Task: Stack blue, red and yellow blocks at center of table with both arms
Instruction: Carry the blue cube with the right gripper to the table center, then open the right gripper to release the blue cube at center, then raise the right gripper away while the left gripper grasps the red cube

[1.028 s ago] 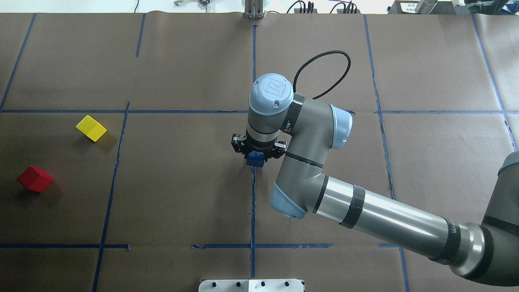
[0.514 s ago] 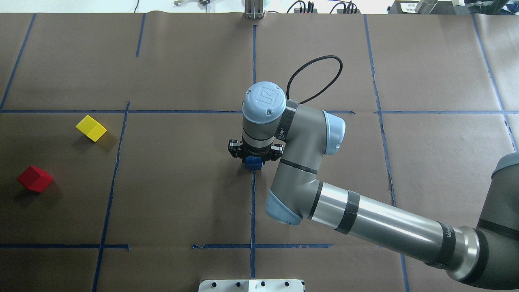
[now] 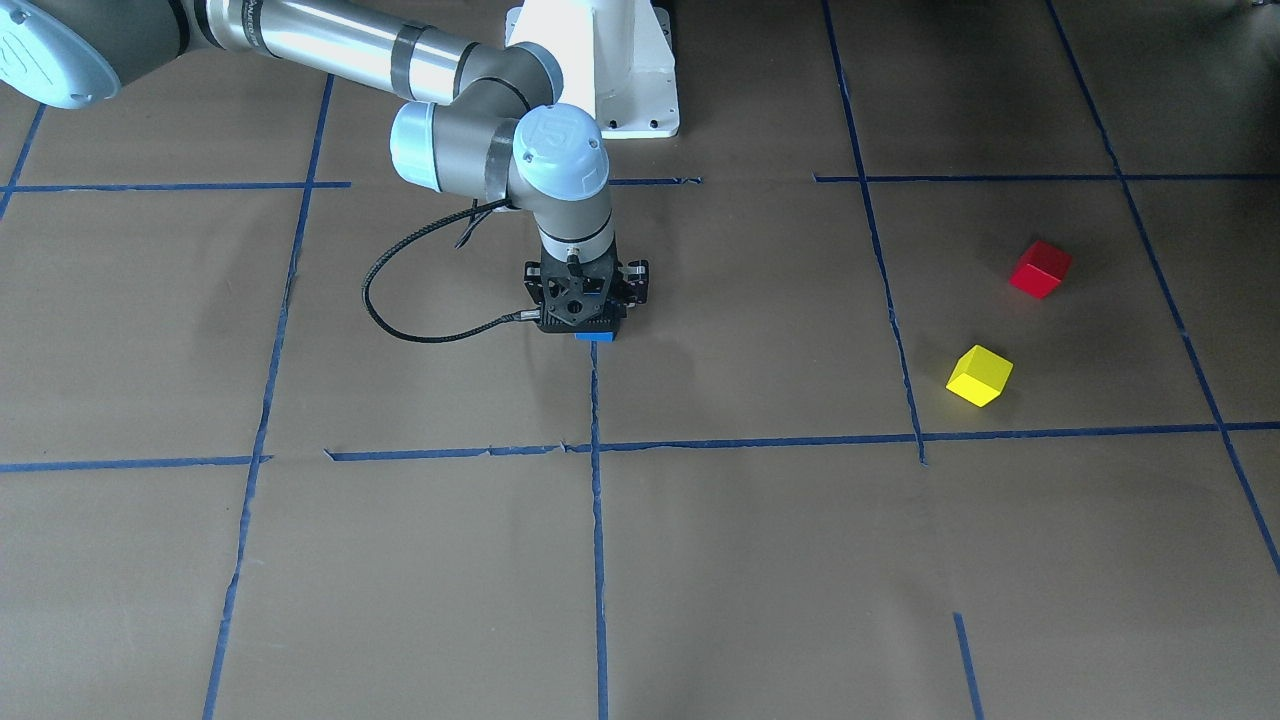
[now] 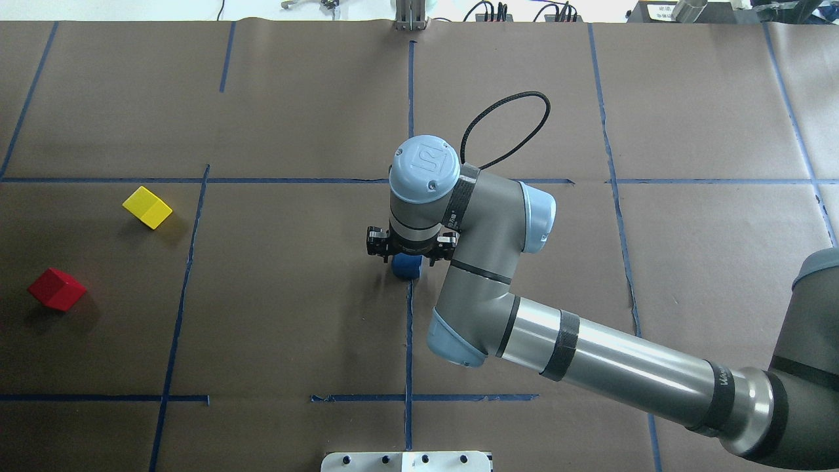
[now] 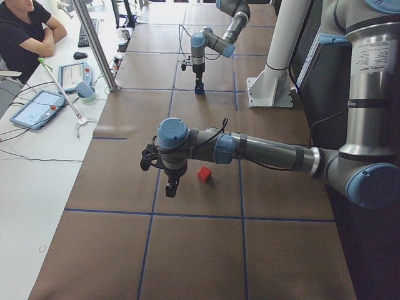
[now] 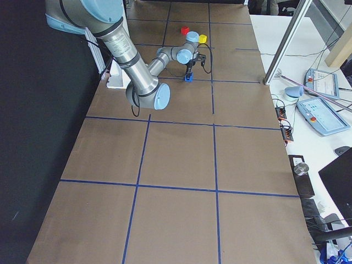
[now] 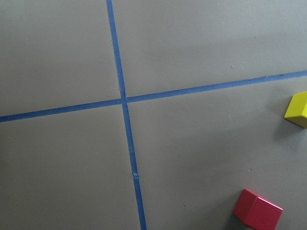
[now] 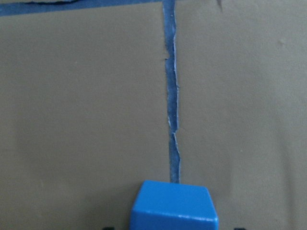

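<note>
The right gripper [image 4: 408,254] has lowered the small matte blue cube [image 4: 406,267] onto the centre of the brown taped table [image 4: 295,295], so the stack's base seems placed, though I cannot tell whether the jaws are clamped or released.

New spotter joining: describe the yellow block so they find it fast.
On the half of the table at the robot's left, away from the right arm, two cubes lie apart. The yellow block is the one farther from the robot than the red block.
</note>
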`<action>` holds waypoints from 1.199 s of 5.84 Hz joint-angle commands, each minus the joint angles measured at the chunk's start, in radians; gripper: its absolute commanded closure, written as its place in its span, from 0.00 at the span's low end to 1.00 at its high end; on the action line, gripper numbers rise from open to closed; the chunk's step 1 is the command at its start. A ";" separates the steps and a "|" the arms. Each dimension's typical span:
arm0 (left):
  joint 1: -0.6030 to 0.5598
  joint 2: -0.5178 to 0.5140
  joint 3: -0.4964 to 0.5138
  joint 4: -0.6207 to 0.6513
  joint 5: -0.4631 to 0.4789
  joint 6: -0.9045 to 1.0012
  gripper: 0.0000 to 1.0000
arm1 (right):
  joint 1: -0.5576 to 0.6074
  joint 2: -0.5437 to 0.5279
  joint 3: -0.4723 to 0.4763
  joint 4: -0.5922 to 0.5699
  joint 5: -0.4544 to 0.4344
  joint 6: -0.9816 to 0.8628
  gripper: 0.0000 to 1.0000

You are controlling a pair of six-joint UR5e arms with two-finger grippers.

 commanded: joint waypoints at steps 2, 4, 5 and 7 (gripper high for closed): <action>0.064 -0.003 -0.018 -0.043 0.002 -0.001 0.00 | 0.061 -0.036 0.125 -0.014 0.027 -0.035 0.00; 0.203 0.000 -0.029 -0.113 0.008 -0.001 0.00 | 0.141 -0.179 0.312 -0.043 0.102 -0.037 0.00; 0.274 0.035 -0.034 -0.133 0.008 0.000 0.00 | 0.182 -0.233 0.372 -0.041 0.150 -0.037 0.00; 0.398 0.102 -0.044 -0.315 0.110 -0.051 0.00 | 0.208 -0.274 0.448 -0.038 0.144 -0.035 0.00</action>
